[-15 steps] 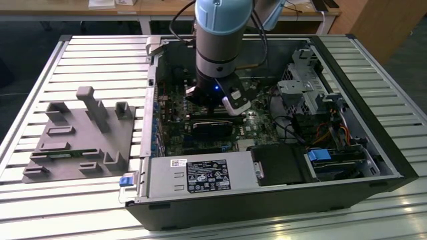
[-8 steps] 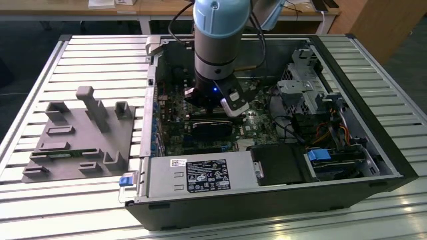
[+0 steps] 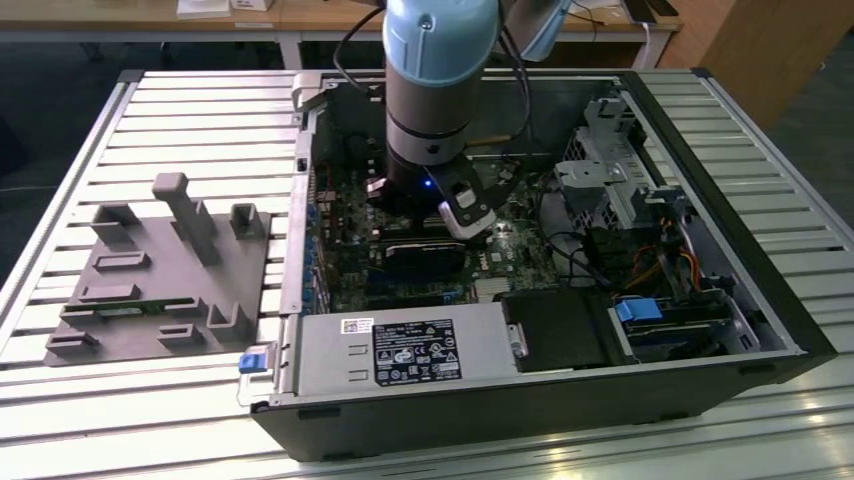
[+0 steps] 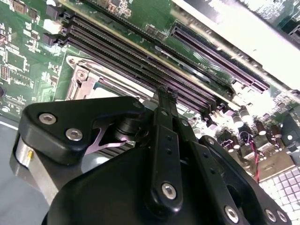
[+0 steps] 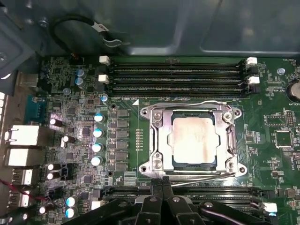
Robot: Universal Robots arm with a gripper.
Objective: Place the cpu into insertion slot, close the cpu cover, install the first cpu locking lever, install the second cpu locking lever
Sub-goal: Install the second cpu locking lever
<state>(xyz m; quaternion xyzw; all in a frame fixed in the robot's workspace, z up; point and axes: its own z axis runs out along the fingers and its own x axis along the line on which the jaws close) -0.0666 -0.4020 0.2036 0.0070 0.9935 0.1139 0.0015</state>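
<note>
Inside the open PC case (image 3: 747, 300) on the slatted counter (image 3: 160, 400), arm is down over the mobo. First wrist view: cpu (image 5: 193, 138) sits flat in the insertion slot (image 5: 174, 160), cpu cover (image 5: 159, 136) closed down around it, w/ thin wire levers running along the frame edges. Claw (image 5: 161, 183) closed, fingers pressed together, empty, tip just beside the socket's near edge. Grey fixture tray (image 3: 154, 275) sits on the counter, exterior view's left.
</note>
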